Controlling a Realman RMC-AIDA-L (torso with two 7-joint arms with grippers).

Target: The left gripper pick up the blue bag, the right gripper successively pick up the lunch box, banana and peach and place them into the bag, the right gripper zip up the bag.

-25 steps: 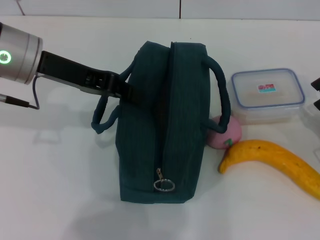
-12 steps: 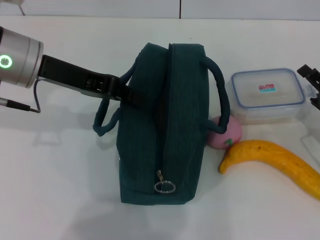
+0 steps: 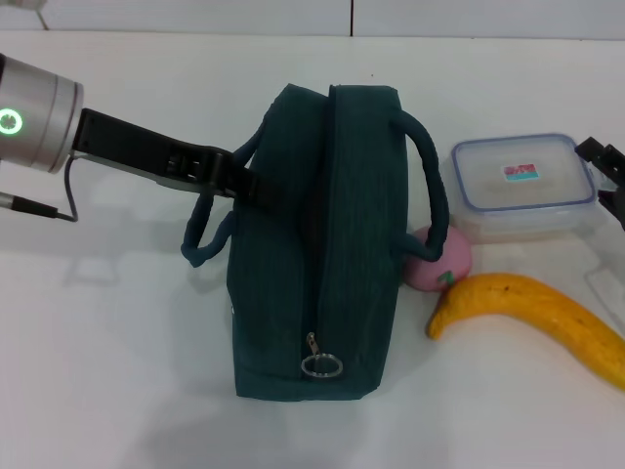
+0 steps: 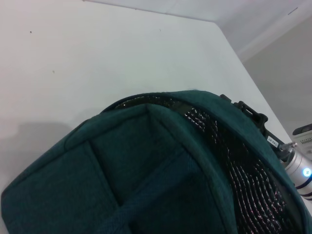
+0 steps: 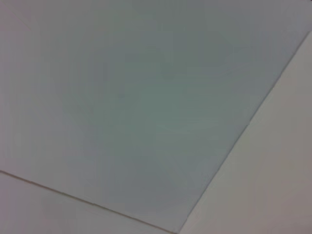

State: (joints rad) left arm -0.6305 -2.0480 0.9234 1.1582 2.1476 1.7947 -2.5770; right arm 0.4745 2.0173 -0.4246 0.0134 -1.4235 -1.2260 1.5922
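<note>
Head view shows the left pincer closed on the left side of the blue bag, which stands mid-counter. Right of it lie the lunch box, peach and banana. The right pincer sits beside the lunch box; it is wide open.

On my head feed I'm looking at the left arm's silver cylindrical wrist, its green ring light glowing, and the flat black metal left gripper stretching off it. A thin dark cable loops underneath. At the right edge there's the black right gripper (only a sliver shows).
</note>
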